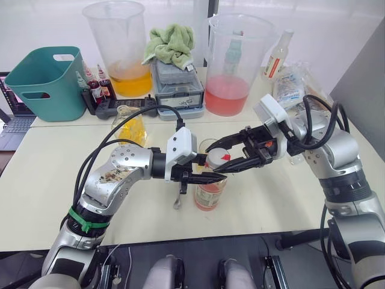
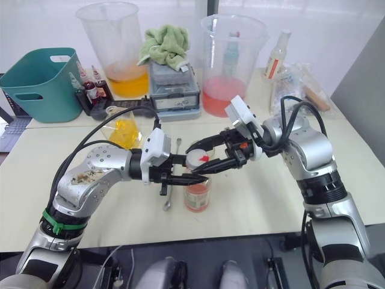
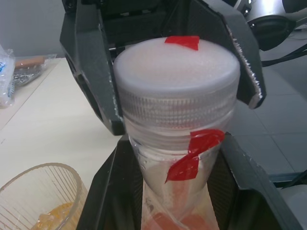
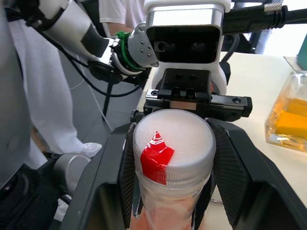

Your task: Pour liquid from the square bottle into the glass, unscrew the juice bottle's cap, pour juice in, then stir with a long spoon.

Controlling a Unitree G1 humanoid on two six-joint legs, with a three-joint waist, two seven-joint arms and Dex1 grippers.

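Note:
The juice bottle (image 1: 209, 194) stands upright near the table's front edge, with pinkish-orange liquid low inside. My left gripper (image 1: 206, 178) is shut on its neck from the left. My right gripper (image 1: 224, 158) reaches in from the right, its fingers (image 4: 230, 167) closed on both sides of the whitish cap (image 4: 172, 143), which carries a strip of red tape. Just behind the bottle is the glass (image 1: 207, 145), holding yellow liquid (image 3: 41, 218). The square bottle (image 1: 133, 124) stands further back left with yellow liquid. The long spoon (image 2: 169, 189) lies flat on the table under my left gripper.
Along the back stand a teal basket (image 1: 45, 81), dark-red dropper bottles (image 1: 96, 84), a jug of yellow liquid (image 1: 120, 48), a grey box (image 1: 176, 89) under a green cloth (image 1: 171, 41), a jug of pink liquid (image 1: 234, 60), a slim bottle (image 1: 278, 54) and plastic bags (image 1: 295, 84).

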